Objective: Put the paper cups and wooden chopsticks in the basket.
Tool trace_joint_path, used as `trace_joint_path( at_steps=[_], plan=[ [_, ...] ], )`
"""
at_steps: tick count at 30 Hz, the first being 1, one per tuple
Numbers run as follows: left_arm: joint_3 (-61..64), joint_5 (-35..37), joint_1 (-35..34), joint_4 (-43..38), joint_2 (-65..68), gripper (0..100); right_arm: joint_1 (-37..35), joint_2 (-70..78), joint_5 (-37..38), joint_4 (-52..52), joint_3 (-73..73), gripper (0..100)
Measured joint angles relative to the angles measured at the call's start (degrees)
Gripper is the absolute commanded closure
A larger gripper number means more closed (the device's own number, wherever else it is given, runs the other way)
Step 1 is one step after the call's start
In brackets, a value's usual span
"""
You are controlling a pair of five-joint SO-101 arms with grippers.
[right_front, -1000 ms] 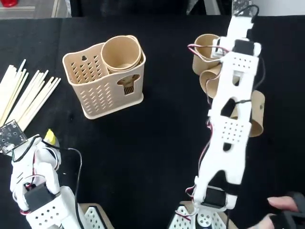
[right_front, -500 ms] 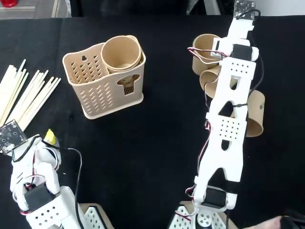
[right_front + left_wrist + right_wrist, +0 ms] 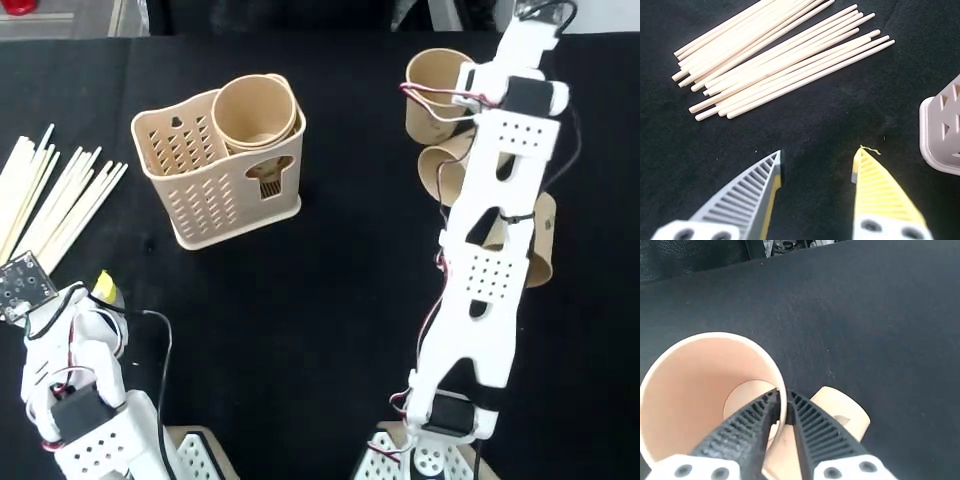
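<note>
Black bench [image 3: 340, 260] carries the basket [image 3: 215, 200], nested paper cups [image 3: 255, 108] inside. My right pincer [image 3: 782, 392] clamps the rim of a single cup [image 3: 695, 375]; my left pincer [image 3: 818, 151] gapes wide near chopsticks [image 3: 775, 60].

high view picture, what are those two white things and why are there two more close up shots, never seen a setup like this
Those white things are two small robot arms, standing side by side at a black table. The high view comes from a fixed camera looking down over everything. The other two pictures come from little cameras on each arm's wrist, so you see that arm's own gripper up close. The left gripper is open just above the table, near a pile of wooden chopsticks. The right gripper is shut on the rim of a paper cup, one finger inside and one outside. Near it are more cups, partly under the arm. A basket in the middle already holds stacked cups.
</note>
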Motion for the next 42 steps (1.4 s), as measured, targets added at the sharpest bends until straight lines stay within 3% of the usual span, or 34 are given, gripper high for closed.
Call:
trace_joint_path(
  at_steps=[5, 12, 19, 23, 31, 42],
  plan=[
    [0.0, 0.0, 0.0, 0.0, 0.0, 77, -1.4, -5.7, -1.4, 6.2, -1.9, 98.7],
    [0.0, 0.0, 0.0, 0.0, 0.0, 77, -13.5, -24.7, -1.5, 11.2, -3.4, 98.7],
    [0.0, 0.0, 0.0, 0.0, 0.0, 77, -28.8, -47.5, -1.5, 10.8, 10.5, 98.7],
    [0.0, 0.0, 0.0, 0.0, 0.0, 77, -34.9, -53.3, -1.5, 7.4, 21.7, 98.7],
    [0.0, 0.0, 0.0, 0.0, 0.0, 77, -35.5, -52.0, -1.5, -1.1, 39.0, 98.7],
    [0.0, 0.0, 0.0, 0.0, 0.0, 77, -35.5, -47.4, -1.1, -6.2, 39.7, 98.7]
  ],
)
